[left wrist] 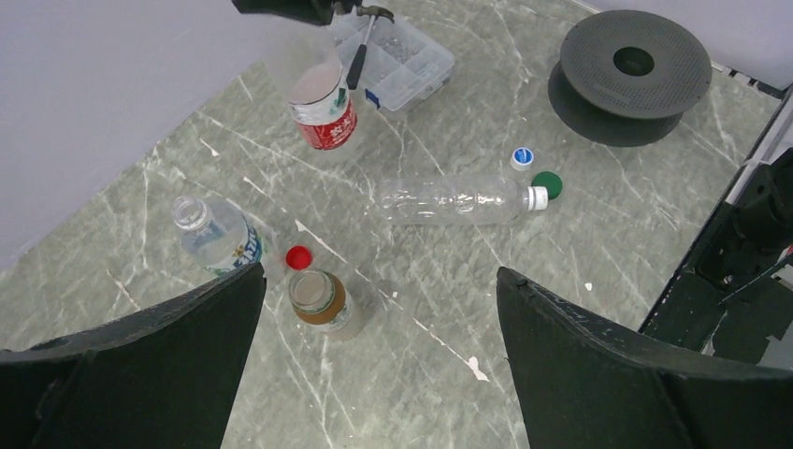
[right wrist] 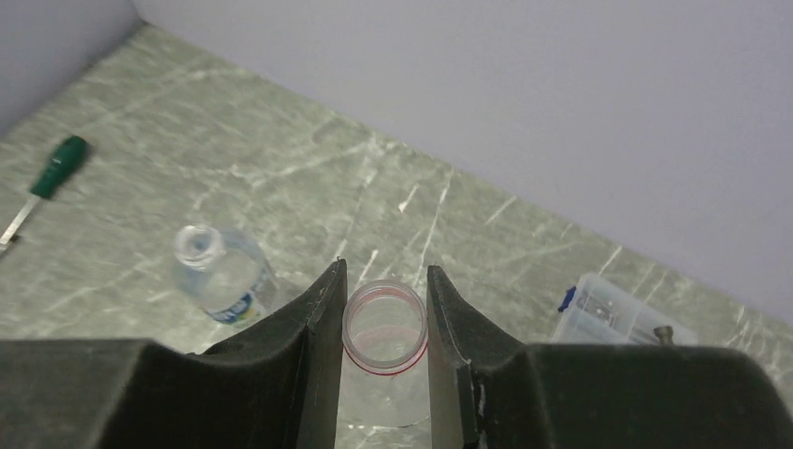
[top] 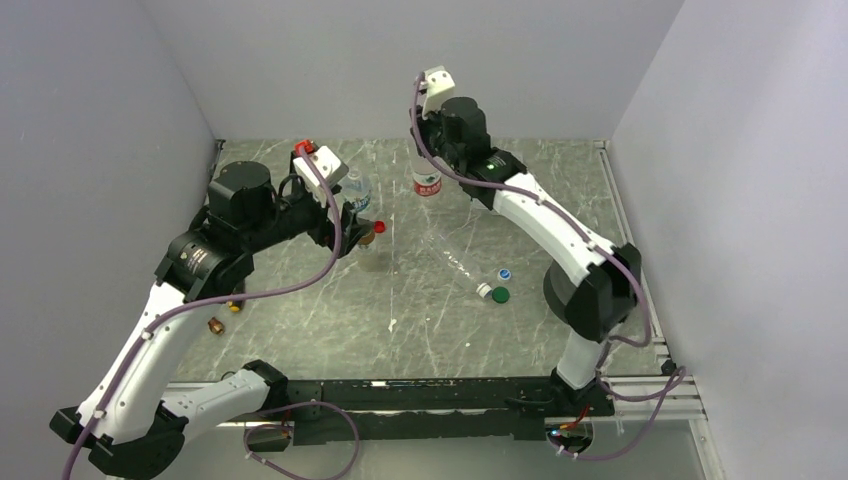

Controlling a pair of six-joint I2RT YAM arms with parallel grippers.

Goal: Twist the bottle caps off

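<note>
My right gripper [right wrist: 384, 271] is closed narrow on the open neck of the clear plastic bottle with the red label [right wrist: 384, 329], one finger against each side of its rim. The bottle is held up off the table at the top centre of the overhead view.

My left gripper [left wrist: 382, 276] is spread wide and holds nothing, hanging above the marbled grey-green table [left wrist: 580, 281]. Low in the left wrist view stands the open amber bottle with a green-white label [left wrist: 321, 301]. The round red plastic cap [left wrist: 298, 257] lies at its upper left, beside the open clear bottle with the blue-white label [left wrist: 215, 234].

Mid-frame the tall slim clear bottle [left wrist: 449, 201] lies on its side, a white cap [left wrist: 535, 197] on its neck. The dark green cap [left wrist: 547, 184] lies just beside that end, and the loose white-and-blue cap [left wrist: 522, 157] just above.
</note>
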